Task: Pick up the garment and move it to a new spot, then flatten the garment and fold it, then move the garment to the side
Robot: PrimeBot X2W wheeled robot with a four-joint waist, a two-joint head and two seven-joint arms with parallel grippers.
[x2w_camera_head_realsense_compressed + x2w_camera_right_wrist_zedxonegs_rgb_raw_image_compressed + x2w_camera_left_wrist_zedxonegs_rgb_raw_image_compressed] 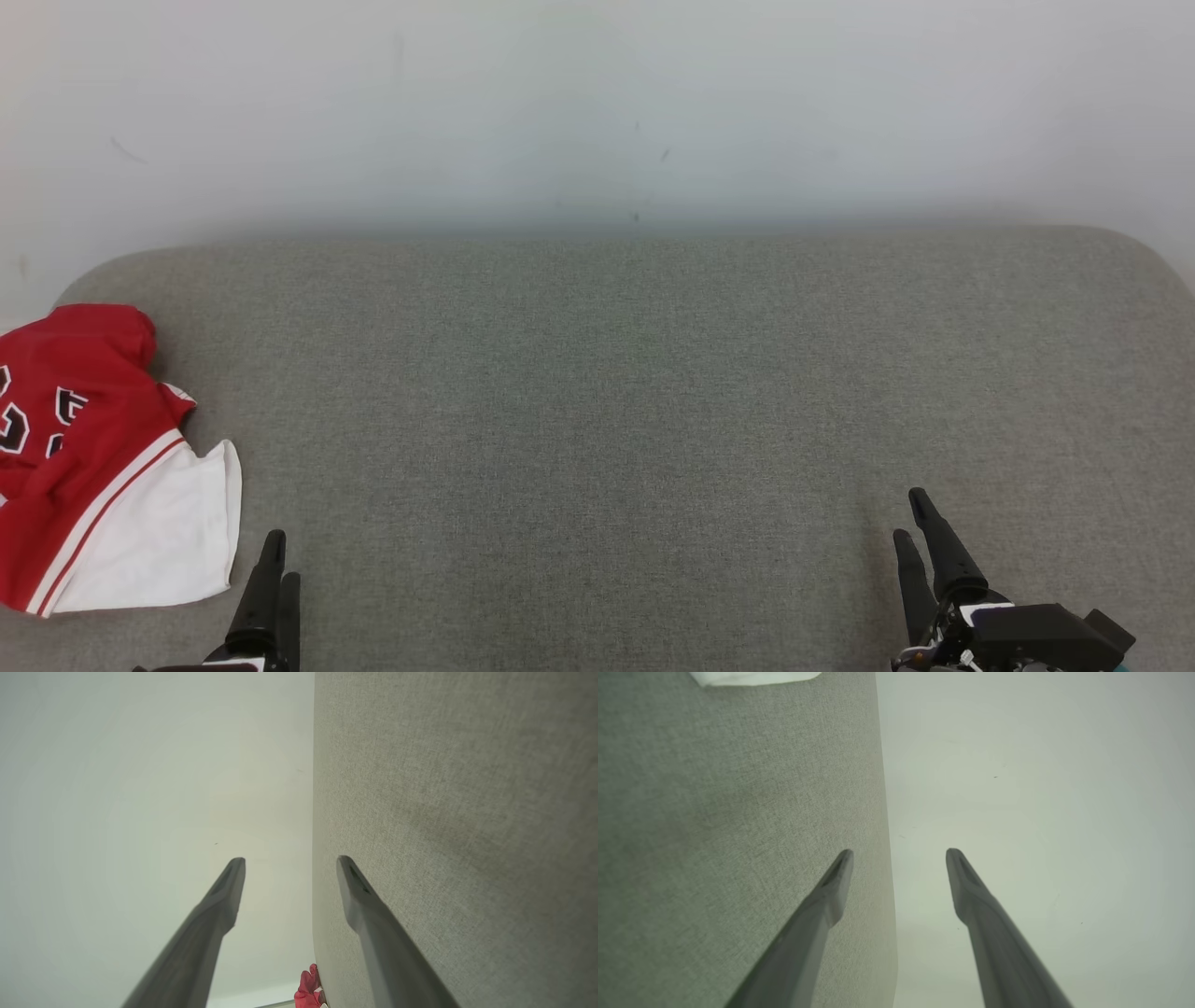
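A red and white garment (pixel 93 467) with dark numerals lies crumpled at the far left of the grey fabric surface (pixel 616 420), partly cut off by the head view's edge. Its white corner (pixel 752 677) peeks in at the top of the left wrist view, and a red scrap of the garment (pixel 309 989) appears low in the right wrist view. My left gripper (pixel 278 558) hovers just right of the white part, open and holding nothing; its fingertips (pixel 840 868) stand well apart. At the lower right my right gripper (pixel 910 518) is open too, far from the garment.
A pale wall (pixel 597 112) rises behind the grey surface. The surface has rounded back corners, and its far edge (pixel 882 812) runs past my left fingers. A wide stretch of bare grey fabric lies between the two grippers.
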